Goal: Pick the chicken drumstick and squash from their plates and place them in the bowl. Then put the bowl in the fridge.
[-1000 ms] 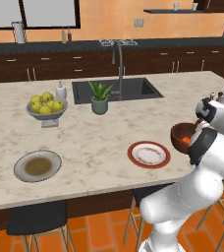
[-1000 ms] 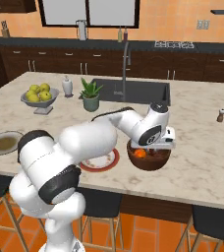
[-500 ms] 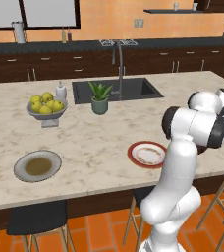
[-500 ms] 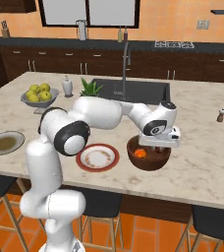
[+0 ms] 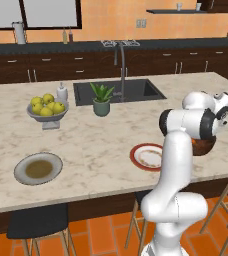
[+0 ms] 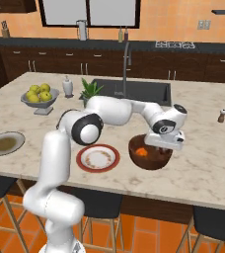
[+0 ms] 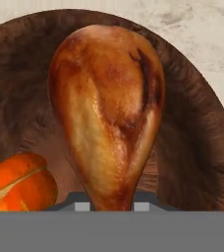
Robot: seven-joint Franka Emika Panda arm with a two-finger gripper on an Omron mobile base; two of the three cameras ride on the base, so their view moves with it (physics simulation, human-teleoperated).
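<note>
Left base view: one red-rimmed white plate [image 5: 147, 156] and one grey-green plate [image 5: 38, 168] are sitting near the island's front edge; dark bowl [image 5: 204, 146] is peeking out behind the arm.

Right base view: gripper [image 6: 165, 147] is hovering over the bowl [image 6: 149, 152], one orange squash [image 6: 141, 151] lying inside.

Hand view: one glossy golden-brown drumstick [image 7: 106, 110], jaws pinching its thin bone end, long axis running along the gripper, plump end pointing away, over the bowl [image 7: 192, 147]. Squash [image 7: 16, 182] beside it.

Orange walls [image 5: 111, 20], dark cabinets [image 5: 46, 70], marble island [image 5: 86, 145].
</note>
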